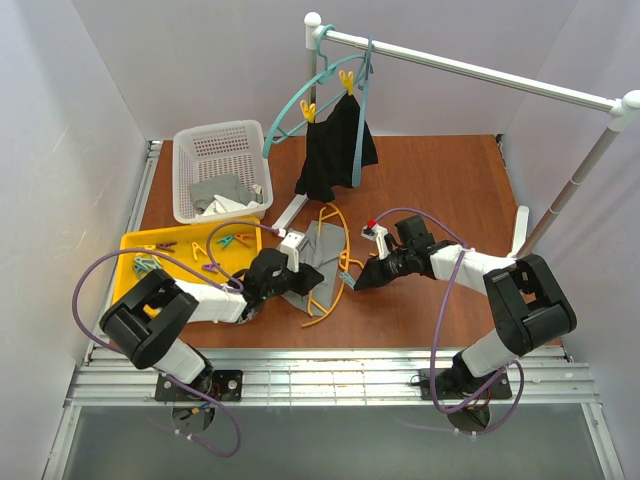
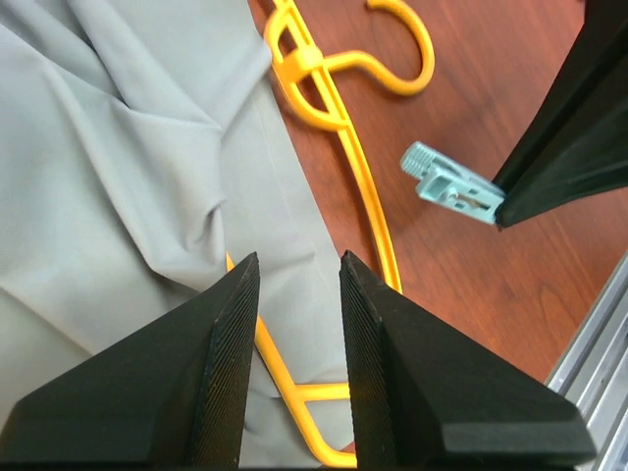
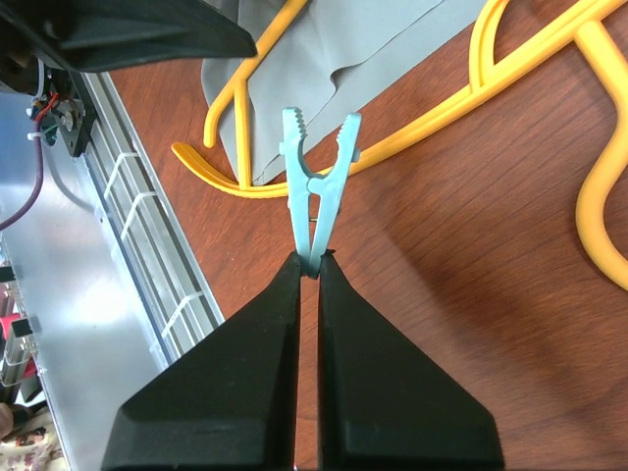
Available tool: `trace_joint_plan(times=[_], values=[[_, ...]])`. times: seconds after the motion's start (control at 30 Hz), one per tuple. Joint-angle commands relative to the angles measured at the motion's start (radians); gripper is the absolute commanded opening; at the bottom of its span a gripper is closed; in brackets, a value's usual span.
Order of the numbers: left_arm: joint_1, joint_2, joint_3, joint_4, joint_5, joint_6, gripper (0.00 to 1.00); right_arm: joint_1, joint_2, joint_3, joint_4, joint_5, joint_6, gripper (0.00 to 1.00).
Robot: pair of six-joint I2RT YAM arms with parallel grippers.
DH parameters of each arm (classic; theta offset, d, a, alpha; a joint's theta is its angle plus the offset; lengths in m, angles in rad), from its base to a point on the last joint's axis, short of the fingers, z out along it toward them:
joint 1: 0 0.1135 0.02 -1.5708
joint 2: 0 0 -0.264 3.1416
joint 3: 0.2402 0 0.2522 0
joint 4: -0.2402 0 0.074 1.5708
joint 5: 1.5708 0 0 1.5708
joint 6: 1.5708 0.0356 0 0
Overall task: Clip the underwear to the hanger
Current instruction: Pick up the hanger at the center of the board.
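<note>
The grey underwear lies on the table, draped over the yellow-orange hanger, which lies flat. In the left wrist view my left gripper is open just above the underwear and one arm of the hanger. My right gripper is shut on the handle end of a light blue clothespin. The pin's mouth is spread open beside the hanger's lower bar, near the underwear's edge. The clothespin also shows in the left wrist view.
A white basket holding grey cloth stands at the back left. A yellow tray holds several pegs. A black garment hangs from a teal hanger on the white rail. Metal slats run along the near edge.
</note>
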State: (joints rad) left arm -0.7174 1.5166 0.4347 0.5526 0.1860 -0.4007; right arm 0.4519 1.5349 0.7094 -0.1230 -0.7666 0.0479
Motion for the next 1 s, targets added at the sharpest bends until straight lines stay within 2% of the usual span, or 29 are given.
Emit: trace_joint_plan(times=[0.0,0.27,0.53,0.67,0.77,0.97], values=[[-0.005,-0.036,-0.007,-0.019,-0.063,0.01,0.3,-0.004,-0.013,-0.007,0.023,-0.025,0.003,0.01],[-0.005,0.057,0.041,-0.088,-0.102,0.019,0.3,-0.004,-0.025,-0.013,0.026,-0.03,0.003,0.01],[-0.005,0.1,0.061,-0.062,-0.088,0.036,0.3,-0.001,-0.021,-0.016,0.033,-0.043,0.004,0.01],[-0.005,0.149,0.09,-0.056,-0.092,0.046,0.25,0.013,-0.024,-0.018,0.029,-0.051,0.0,0.01],[-0.005,0.169,0.108,-0.06,-0.1,0.046,0.15,0.03,-0.027,-0.019,0.023,-0.051,-0.005,0.01],[-0.008,0.128,0.118,-0.072,-0.129,0.053,0.04,0.071,-0.024,-0.011,-0.004,-0.042,-0.016,0.01]])
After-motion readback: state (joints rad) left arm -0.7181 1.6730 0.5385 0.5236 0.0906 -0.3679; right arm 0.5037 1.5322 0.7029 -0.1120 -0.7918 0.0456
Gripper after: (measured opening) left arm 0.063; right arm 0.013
